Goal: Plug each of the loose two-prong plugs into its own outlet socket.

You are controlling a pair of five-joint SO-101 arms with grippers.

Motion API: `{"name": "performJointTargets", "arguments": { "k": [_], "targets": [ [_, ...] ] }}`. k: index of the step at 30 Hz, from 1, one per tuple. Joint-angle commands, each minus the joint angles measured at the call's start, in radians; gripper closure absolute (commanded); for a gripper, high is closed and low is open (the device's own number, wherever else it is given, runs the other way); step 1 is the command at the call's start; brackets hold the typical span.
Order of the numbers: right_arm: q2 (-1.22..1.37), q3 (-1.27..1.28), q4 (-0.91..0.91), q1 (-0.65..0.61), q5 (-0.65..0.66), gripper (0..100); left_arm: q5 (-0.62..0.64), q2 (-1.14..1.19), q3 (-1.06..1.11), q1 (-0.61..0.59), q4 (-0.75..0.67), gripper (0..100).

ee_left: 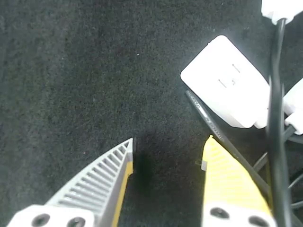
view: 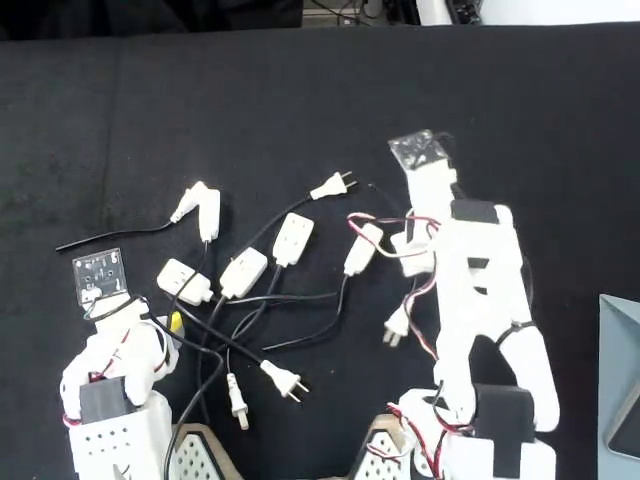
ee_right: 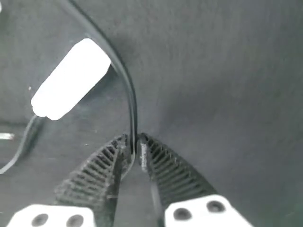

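Two grippers, four loose plugs and several white sockets lay on a black table (view: 300,90). All places were taken from the central socket (view: 243,272).

1. Left gripper (ee_left: 170,142): below and left of the central socket. Its jaws stood apart with nothing between them, and the tips were close over the table.
2. Near socket (ee_left: 225,82): just left of the central socket, slots facing up. It lay just beyond the left gripper's yellow finger (ee_left: 229,179), and a black lead (ee_left: 222,137) ran along its edge.
3. Right gripper (ee_right: 135,139): carried by the right arm (view: 480,290), well right of the central socket. Its jaws were pinched together on a thin black cable (ee_right: 129,94). A white rounded body (ee_right: 71,78) lay just beside that cable.
4. Upper plug (view: 335,185): above and right of the central socket, unplugged.
5. Lower plug (view: 282,378): below and slightly right, unplugged.
6. Bottom plug (view: 237,400): almost straight below, unplugged.
7. Far plug (view: 397,325): right and lower, close to the right arm, unplugged.
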Motion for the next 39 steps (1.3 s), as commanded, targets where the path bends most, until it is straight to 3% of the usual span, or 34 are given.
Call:
{"name": "performJointTargets", "arguments": {
  "k": [1, 6, 12, 15, 20, 27, 30, 34, 39],
  "targets": [
    [-0.036, -0.082, -0.040, 0.014, 0.109, 98.6, -0.012, -0.003, 0.019, -0.012, 0.003, 77],
    [0.027, -0.162, -0.054, 0.008, 0.127, 96.8, -0.012, -0.003, 0.019, -0.012, 0.003, 77],
    [0.150, -0.318, 0.153, -0.035, 0.066, 69.4, -0.012, -0.003, 0.019, -0.012, 0.003, 77],
    [0.183, -0.392, 0.313, -0.075, 0.052, 62.2, -0.012, -0.003, 0.019, -0.012, 0.003, 77],
    [0.199, -0.427, 0.514, -0.126, 0.049, 64.6, -0.012, -0.003, 0.019, -0.012, 0.003, 77],
    [0.205, -0.403, 0.597, -0.110, 0.052, 74.3, -0.012, -0.003, 0.019, -0.012, 0.003, 77],
    [0.205, -0.360, 0.537, -0.092, 0.075, 74.3, -0.012, -0.003, 0.019, -0.012, 0.003, 77],
    [0.205, -0.305, 0.402, -0.032, 0.232, 69.4, -0.012, -0.003, 0.019, -0.012, 0.003, 77],
    [0.206, -0.252, 0.321, -0.011, 0.245, 67.3, -0.012, -0.003, 0.019, -0.012, 0.003, 77]
  ]
}}
